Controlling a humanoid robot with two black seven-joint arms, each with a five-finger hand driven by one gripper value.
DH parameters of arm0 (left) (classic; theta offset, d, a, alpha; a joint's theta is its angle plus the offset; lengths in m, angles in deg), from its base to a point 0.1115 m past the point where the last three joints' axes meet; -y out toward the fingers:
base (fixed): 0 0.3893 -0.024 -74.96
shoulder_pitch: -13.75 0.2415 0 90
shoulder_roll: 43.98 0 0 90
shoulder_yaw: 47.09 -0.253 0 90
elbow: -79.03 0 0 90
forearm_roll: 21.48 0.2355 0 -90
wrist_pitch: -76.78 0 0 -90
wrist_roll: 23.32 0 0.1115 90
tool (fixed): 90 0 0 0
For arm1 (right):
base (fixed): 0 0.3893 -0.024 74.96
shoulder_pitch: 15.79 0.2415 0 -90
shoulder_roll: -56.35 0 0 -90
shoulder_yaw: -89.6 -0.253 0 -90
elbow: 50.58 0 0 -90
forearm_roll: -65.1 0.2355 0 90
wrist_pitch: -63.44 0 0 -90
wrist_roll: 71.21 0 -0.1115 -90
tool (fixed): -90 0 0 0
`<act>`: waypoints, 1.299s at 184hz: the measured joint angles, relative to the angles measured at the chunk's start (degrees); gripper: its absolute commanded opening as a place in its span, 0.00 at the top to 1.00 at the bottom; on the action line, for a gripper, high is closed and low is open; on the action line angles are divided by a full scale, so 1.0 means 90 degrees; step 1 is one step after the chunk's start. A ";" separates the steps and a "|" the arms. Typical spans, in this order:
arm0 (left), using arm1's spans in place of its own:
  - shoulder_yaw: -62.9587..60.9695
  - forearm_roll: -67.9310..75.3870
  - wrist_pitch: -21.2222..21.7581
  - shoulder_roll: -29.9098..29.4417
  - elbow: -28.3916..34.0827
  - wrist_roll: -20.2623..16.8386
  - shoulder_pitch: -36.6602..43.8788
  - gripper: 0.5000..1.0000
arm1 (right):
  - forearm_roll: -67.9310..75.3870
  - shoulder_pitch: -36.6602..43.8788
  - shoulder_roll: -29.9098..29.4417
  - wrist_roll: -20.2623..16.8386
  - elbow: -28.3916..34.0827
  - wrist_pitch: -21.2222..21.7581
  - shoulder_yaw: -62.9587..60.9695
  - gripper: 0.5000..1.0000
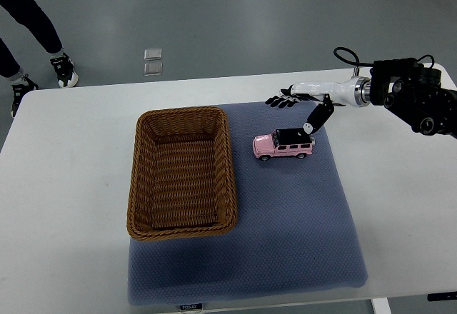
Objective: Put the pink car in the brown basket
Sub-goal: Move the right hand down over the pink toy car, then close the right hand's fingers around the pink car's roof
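Pink car (283, 145), a little toy jeep with a black roof, sits on the blue-grey mat (300, 228), on its wheels, with its long side facing us. It is just to the right of the brown basket (183, 173), close but not touching it. The basket is woven wicker, long and deep, and it has nothing in it. I think it was put next to the car so the trip over is short.

The right hand (300, 107) comes in from the right side on a white arm. Its dark fingers (284, 100) are spread out flat above the far edge of the mat, and the thumb (318, 118) points down toward the back of the car's roof. It looks very near the roof, but I cannot tell if it is touching. The hand is wide and holds nothing. It looks like it is getting ready to close around the car from above, with fingers on one side and thumb on the other.

The left arm is nowhere to be seen.

The mat is soft-looking, so maybe it is there to stop the car from rolling away on the white table (64, 185). The car has wheels, so a bump could push it.

A person's legs and shoes (63, 68) are on the floor at the far left, well away from the work.
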 measured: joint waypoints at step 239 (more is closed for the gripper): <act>0.0000 0.0000 0.0000 0.0000 0.0000 0.0000 0.0000 0.00 | -0.0004 -0.0418 -0.0329 0.0071 -0.0010 -0.0693 0.0437 0.92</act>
